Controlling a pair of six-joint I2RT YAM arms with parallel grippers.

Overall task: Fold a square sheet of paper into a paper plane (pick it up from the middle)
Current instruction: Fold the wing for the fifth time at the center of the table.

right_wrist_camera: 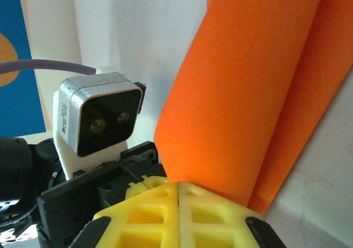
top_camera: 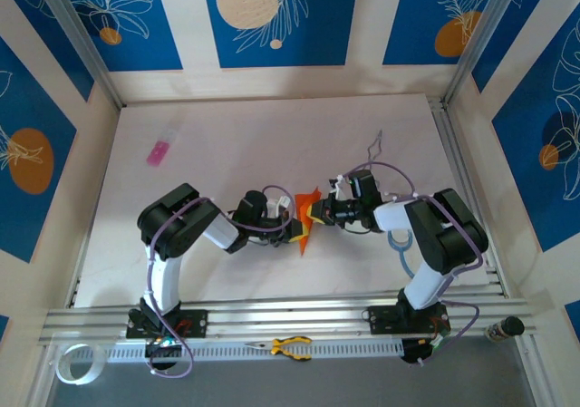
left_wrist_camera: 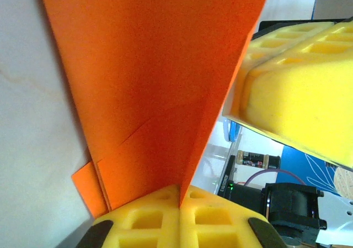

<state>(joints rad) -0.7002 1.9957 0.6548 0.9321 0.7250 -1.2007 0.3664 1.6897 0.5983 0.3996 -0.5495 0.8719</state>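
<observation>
The left pincer (left_wrist_camera: 179,202) and the right pincer (right_wrist_camera: 177,194) both pinch tight on the thin bright orange part-folded paper sheet (top_camera: 309,200) in the middle of the white worktop (top_camera: 227,144), so the folding looks about half done, and the next move needs a careful, straight crease.

top camera looks down, both wrist cameras close on orange paper (left_wrist_camera: 165,93)

The left arm (top_camera: 186,230) and right arm (top_camera: 435,235) have chunky black joints, white links and looping purple cables (right_wrist_camera: 44,67). The left tool (left_wrist_camera: 179,206) and right tool (right_wrist_camera: 178,198) wear yellow foam pads (right_wrist_camera: 149,209) with square pockets. A silver twin-lens camera (right_wrist_camera: 102,115) sits on a white bracket.
</observation>
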